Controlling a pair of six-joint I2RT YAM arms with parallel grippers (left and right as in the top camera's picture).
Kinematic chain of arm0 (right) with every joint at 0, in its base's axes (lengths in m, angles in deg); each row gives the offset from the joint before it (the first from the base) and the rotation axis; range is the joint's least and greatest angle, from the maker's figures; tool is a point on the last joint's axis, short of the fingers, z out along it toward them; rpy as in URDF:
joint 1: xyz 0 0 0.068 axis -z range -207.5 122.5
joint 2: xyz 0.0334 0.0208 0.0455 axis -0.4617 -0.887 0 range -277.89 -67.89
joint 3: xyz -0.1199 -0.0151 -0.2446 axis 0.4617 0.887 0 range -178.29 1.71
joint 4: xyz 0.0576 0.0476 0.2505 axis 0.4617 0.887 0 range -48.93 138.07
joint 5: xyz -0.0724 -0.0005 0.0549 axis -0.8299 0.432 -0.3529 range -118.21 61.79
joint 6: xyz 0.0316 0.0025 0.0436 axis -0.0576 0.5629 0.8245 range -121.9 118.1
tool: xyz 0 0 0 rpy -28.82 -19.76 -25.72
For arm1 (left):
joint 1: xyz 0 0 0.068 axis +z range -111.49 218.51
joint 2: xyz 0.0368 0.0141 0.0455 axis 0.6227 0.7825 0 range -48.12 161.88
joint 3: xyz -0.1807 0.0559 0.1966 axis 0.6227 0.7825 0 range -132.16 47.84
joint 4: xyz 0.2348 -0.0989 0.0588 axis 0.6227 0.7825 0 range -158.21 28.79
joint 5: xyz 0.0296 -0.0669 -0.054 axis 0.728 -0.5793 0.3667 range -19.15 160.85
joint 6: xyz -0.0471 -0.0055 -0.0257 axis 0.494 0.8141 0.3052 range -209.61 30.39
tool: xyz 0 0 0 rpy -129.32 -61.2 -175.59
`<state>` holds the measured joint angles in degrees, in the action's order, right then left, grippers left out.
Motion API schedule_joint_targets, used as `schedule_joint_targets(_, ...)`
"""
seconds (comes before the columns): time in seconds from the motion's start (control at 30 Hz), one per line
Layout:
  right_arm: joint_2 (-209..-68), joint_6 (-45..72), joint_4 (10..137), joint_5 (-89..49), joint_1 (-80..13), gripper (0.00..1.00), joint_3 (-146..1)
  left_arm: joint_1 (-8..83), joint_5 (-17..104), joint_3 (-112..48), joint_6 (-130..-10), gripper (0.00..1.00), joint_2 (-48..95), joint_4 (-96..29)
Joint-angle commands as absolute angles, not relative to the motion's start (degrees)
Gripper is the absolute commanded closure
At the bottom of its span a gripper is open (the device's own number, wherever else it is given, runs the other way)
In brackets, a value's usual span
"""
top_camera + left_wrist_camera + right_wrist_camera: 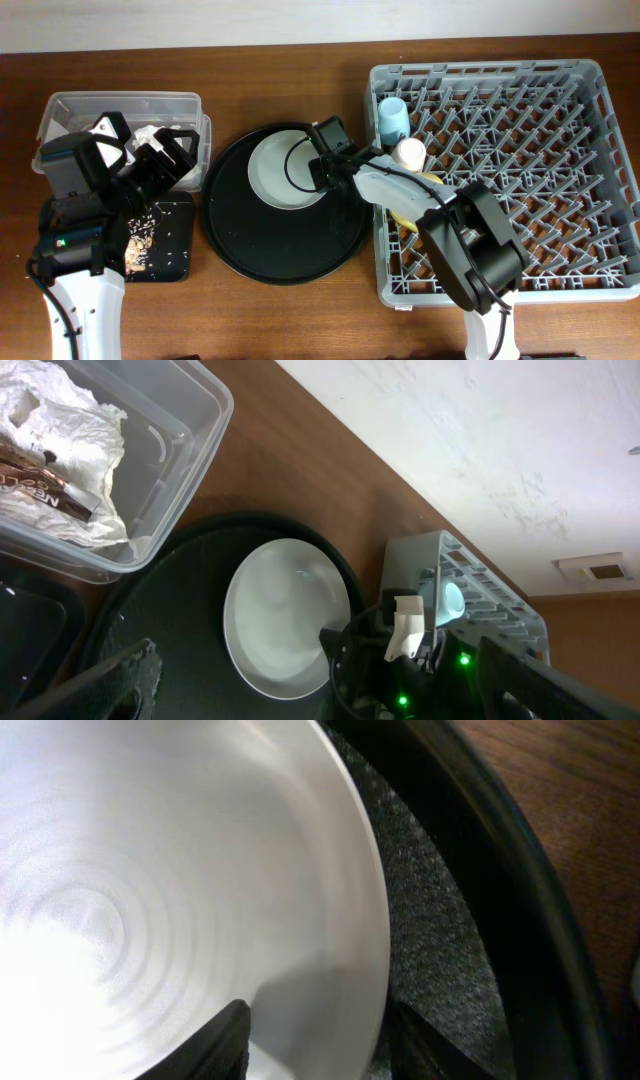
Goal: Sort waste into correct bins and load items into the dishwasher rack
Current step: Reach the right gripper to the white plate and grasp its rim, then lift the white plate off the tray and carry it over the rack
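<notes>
right end effector straddles plate rim on round tray; rack beside.

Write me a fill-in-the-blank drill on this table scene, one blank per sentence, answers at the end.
The crumpled napkin lies inside the clear ____. The plate sits on the round black ____. The light-blue cup stands in the grey ____. The pincer straddling the plate's edge belongs to the ____ arm.
Missing words: box; tray; rack; right.
</notes>
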<state>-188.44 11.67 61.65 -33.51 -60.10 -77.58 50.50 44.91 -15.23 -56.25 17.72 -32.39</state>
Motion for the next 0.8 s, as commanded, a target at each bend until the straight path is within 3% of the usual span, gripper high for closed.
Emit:
schedule_joint_targets(0.0,-189.4,12.1,61.6,-31.6,-59.8,0.54,-77.7,50.7,45.2,-16.0,-57.6,0.01,17.4,-32.5)
schedule_joint_targets(0.07,-189.3,12.1,61.6,-31.4,-59.8,0.54,-77.8,50.7,45.2,-16.0,-57.6,0.01,17.4,-32.5)
schedule_joint_targets(0.1,-189.3,12.1,62.1,-30.7,-59.8,0.63,-77.8,50.7,45.2,-16.0,-57.6,0.01,17.4,-32.5)
schedule_joint_targets(0.13,-189.3,12.1,62.3,-29.3,-59.8,0.84,-77.8,50.7,45.2,-16.0,-57.6,0.01,17.4,-32.5)
schedule_joint_targets(0.17,-189.3,12.1,62.8,-28.2,-59.8,0.94,-77.8,50.7,45.2,-16.0,-57.6,0.01,17.4,-32.5)
schedule_joint_targets(0.43,-182.4,11.8,64.6,-22.4,-59.7,0.96,-77.8,50.7,45.2,-16.0,-57.6,0.01,17.4,-32.5)
schedule_joint_targets(0.77,-153.8,2.7,79.0,-23.9,-59.8,0.96,-77.8,50.7,45.2,-16.0,-57.6,0.01,17.4,-32.5)
